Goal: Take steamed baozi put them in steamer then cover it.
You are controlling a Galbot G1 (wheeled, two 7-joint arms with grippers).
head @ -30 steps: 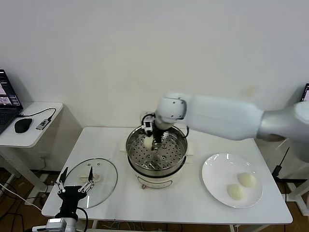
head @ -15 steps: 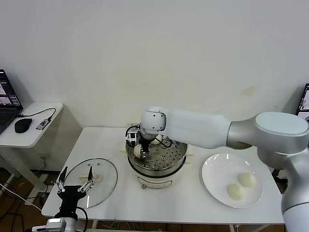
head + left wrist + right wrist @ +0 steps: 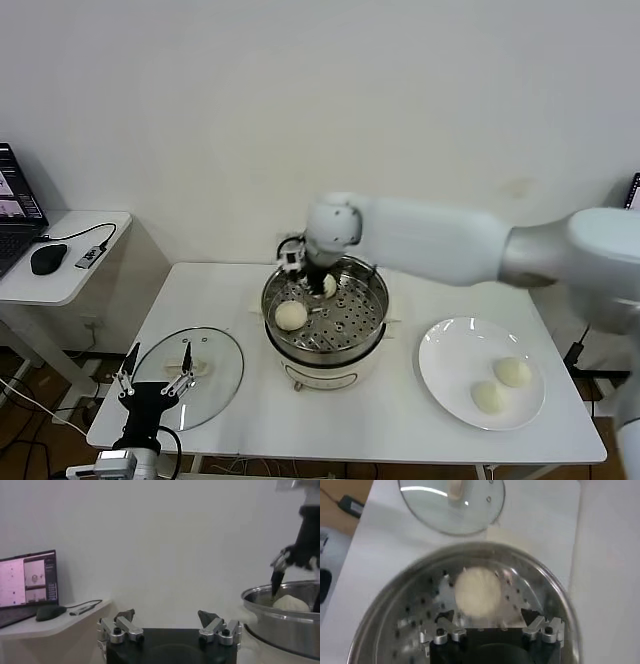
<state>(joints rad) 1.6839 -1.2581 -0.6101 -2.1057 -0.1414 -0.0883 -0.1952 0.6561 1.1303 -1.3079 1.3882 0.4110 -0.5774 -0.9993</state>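
The steamer (image 3: pixel 325 325) stands mid-table, a steel pot on a white base. One baozi (image 3: pixel 291 316) lies free on the left of its perforated tray, and a second baozi (image 3: pixel 329 285) sits farther back, partly hidden by my arm. My right gripper (image 3: pixel 310 292) hangs open just above the tray. In the right wrist view the freed baozi (image 3: pixel 477 591) lies beyond the spread right gripper (image 3: pixel 490 617), apart from both fingers. Two more baozi (image 3: pixel 512 372) (image 3: pixel 488 397) rest on the white plate (image 3: pixel 450 350). The glass cover (image 3: pixel 190 365) lies flat on the table at the left. My left gripper (image 3: pixel 155 380) waits open at its near edge.
The white table (image 3: pixel 230 300) holds everything. A side desk (image 3: pixel 60 275) at the far left carries a laptop, a mouse and a cable. In the left wrist view the steamer (image 3: pixel 285 627) and the other arm's fingers (image 3: pixel 280 572) show beyond the open left gripper (image 3: pixel 167 615).
My right gripper has opened and let go of a baozi on the left of the steamer tray, then risen slightly. The left arm has not moved.
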